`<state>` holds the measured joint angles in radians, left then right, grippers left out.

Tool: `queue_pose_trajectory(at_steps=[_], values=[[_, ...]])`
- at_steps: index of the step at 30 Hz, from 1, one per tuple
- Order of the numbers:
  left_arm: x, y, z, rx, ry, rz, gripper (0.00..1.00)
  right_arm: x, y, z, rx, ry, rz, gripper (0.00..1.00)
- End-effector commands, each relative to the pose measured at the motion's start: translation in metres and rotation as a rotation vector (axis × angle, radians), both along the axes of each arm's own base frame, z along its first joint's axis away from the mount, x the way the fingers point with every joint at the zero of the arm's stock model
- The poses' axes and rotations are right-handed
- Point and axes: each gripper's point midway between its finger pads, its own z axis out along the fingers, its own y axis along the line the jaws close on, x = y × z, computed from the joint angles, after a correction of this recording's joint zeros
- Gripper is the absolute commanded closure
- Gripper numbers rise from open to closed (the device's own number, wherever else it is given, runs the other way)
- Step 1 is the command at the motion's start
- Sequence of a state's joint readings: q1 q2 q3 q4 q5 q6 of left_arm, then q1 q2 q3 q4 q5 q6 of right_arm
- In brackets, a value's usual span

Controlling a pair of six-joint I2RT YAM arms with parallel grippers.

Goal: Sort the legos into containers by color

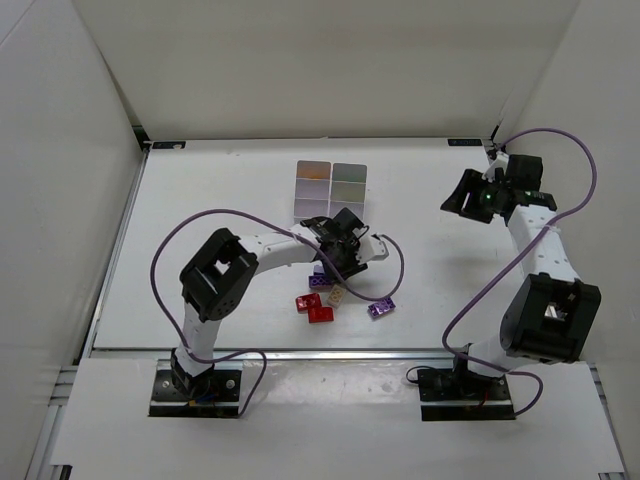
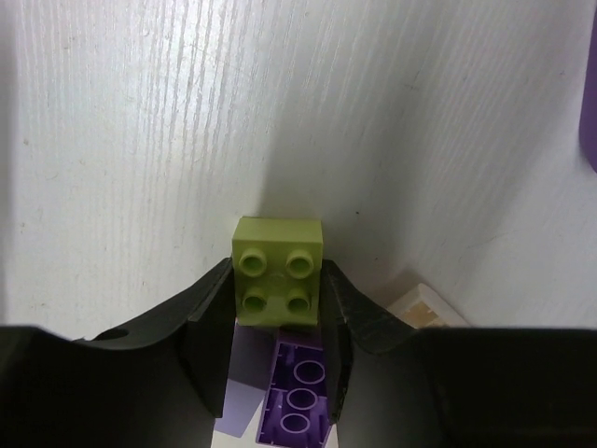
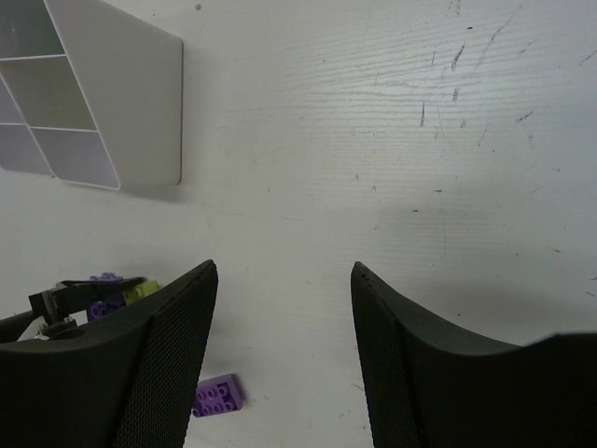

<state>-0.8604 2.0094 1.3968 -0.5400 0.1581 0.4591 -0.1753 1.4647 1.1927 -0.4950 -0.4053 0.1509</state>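
Two jaws of the left gripper [image 2: 276,303] press the sides of a lime brick [image 2: 277,266], apparently gripping it. The containers [image 1: 331,186] sit at its 12 o'clock, and red bricks [image 1: 314,307] at 6 o'clock. The right gripper [image 3: 283,280] stands spread, empty.

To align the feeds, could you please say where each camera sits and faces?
Top external: above, behind; looks down on table; left arm and right arm show.
Left wrist: above left gripper; faces lime brick between its fingers.
Right wrist: behind right gripper; faces containers; open fingers show.
Top external and right wrist share the containers.
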Motion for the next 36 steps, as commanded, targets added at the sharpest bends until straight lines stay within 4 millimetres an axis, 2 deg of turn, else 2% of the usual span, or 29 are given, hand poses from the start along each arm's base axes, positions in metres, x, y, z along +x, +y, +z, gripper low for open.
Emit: queue_pose_trajectory(at_steps=[1,3,4,5,7,8,10,11,14,15,17,18,20,23,29,30,31,36], values=[[0.004,-0.001,0.025,-0.038,-0.049,0.003,0.68,0.006,0.003,0.003,0.020,-0.026,0.013,0.36],[0.011,-0.009,0.047,-0.091,-0.066,0.036,0.77,0.006,0.004,0.004,0.025,-0.029,0.018,0.36],[0.012,-0.011,0.056,-0.107,-0.061,0.045,0.77,0.007,0.004,0.004,0.026,-0.032,0.019,0.36],[0.023,-0.016,0.080,-0.152,-0.089,0.067,0.78,0.008,0.004,0.005,0.028,-0.032,0.018,0.36],[0.031,-0.022,0.105,-0.207,-0.093,0.120,0.79,0.008,0.005,0.005,0.032,-0.032,0.022,0.36],[0.043,-0.026,0.134,-0.265,-0.130,0.147,0.79,0.009,0.006,0.006,0.037,-0.034,0.023,0.36],[0.054,-0.030,0.162,-0.336,-0.136,0.213,0.79,0.009,0.007,0.007,0.043,-0.039,0.026,0.36],[0.067,-0.031,0.187,-0.389,-0.163,0.240,0.79,0.010,0.008,0.008,0.048,-0.039,0.023,0.36],[0.085,-0.031,0.217,-0.462,-0.182,0.304,0.80,0.012,0.010,0.008,0.057,-0.042,0.025,0.36],[0.098,-0.030,0.229,-0.489,-0.204,0.323,0.81,0.014,0.010,0.011,0.054,-0.051,0.026,0.36],[0.117,-0.028,0.242,-0.533,-0.229,0.376,0.84,0.016,0.010,0.012,0.059,-0.053,0.023,0.37],[0.130,-0.024,0.244,-0.549,-0.241,0.406,0.86,0.017,0.010,0.013,0.058,-0.060,0.025,0.36],[0.144,-0.025,0.242,-0.569,-0.256,0.423,0.87,0.018,0.010,0.013,0.060,-0.058,0.026,0.36],[0.159,-0.027,0.250,-0.606,-0.289,0.426,0.88,0.019,0.010,0.014,0.054,-0.062,0.028,0.36],[0.180,-0.035,0.237,-0.598,-0.345,0.391,0.90,0.021,0.009,0.015,0.051,-0.068,0.027,0.36],[0.182,-0.037,0.225,-0.576,-0.334,0.388,0.90,0.020,0.009,0.014,0.052,-0.066,0.026,0.36],[0.186,-0.038,0.228,-0.574,-0.345,0.389,0.90,0.020,0.009,0.014,0.053,-0.065,0.028,0.36],[0.198,-0.037,0.205,-0.507,-0.361,0.387,0.90,0.021,0.009,0.013,0.048,-0.066,0.032,0.36]])
